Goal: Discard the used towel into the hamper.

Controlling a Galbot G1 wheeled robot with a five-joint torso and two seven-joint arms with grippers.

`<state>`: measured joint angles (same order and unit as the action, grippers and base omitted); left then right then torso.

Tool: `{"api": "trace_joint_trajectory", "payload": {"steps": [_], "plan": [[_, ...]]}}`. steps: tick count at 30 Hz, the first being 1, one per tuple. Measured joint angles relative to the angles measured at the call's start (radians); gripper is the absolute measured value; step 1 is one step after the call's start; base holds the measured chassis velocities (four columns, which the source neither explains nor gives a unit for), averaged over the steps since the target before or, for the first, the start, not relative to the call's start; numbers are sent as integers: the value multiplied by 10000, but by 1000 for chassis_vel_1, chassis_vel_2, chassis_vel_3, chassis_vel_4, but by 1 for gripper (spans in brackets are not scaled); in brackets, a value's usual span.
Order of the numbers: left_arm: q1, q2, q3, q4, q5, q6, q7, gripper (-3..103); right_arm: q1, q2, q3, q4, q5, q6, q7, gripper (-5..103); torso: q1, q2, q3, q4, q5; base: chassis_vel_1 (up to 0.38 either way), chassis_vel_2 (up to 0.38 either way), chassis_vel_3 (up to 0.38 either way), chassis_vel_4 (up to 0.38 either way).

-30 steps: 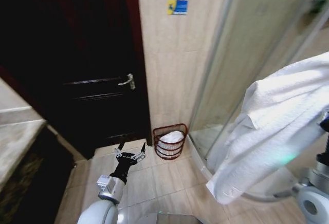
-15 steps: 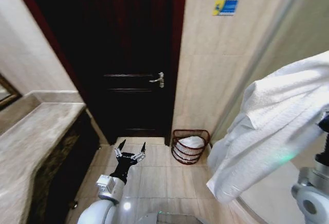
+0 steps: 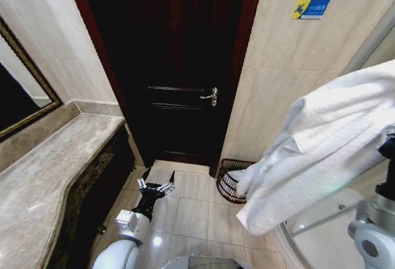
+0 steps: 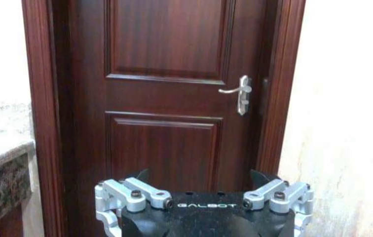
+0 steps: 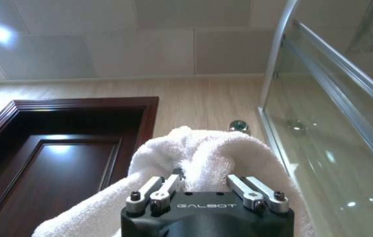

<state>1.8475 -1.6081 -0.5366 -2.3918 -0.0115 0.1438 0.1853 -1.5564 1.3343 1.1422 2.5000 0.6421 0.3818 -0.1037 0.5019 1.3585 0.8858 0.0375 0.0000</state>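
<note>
A large white towel (image 3: 321, 152) hangs at the right of the head view, draped from my raised right arm (image 3: 372, 239). In the right wrist view my right gripper (image 5: 203, 181) is shut on the bunched towel (image 5: 206, 148). The hamper (image 3: 227, 181), a small dark reddish-brown wire basket, stands on the floor by the wall right of the door. The towel's lower edge covers its right side. My left gripper (image 3: 157, 180) is held low over the floor tiles, left of the hamper, open and empty. From the left wrist, the left gripper (image 4: 202, 176) faces the door.
A shut dark wooden door (image 3: 179, 65) with a metal handle (image 3: 212, 96) is straight ahead. A marble counter (image 3: 43, 176) and a framed mirror (image 3: 18, 96) run along the left. A glass shower wall (image 5: 331, 123) is on the right. Open floor tiles (image 3: 191, 213) lie between.
The camera has turned left, so the door, wall sign and hamper shifted right in the picture, and the counter and mirror came in. The hamper is now partly behind the towel. Both arms keep their pose.
</note>
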Motion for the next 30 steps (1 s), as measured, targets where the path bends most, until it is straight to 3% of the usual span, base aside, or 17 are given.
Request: {"api": "trace_joint_trajectory", "payload": {"steps": [19,30], "plan": [[-2,0,0,0,-1,0,0,100,37,-24,-115,0,-35,113,138,21,5,-2,1,3,-5,-145,146,150,-144],[0,0,0,0,-1,0,0,100,60,-11,-217,0,-134,208,152,21,-4,0,-1,1,-2,-38,38,34,-33]]}}
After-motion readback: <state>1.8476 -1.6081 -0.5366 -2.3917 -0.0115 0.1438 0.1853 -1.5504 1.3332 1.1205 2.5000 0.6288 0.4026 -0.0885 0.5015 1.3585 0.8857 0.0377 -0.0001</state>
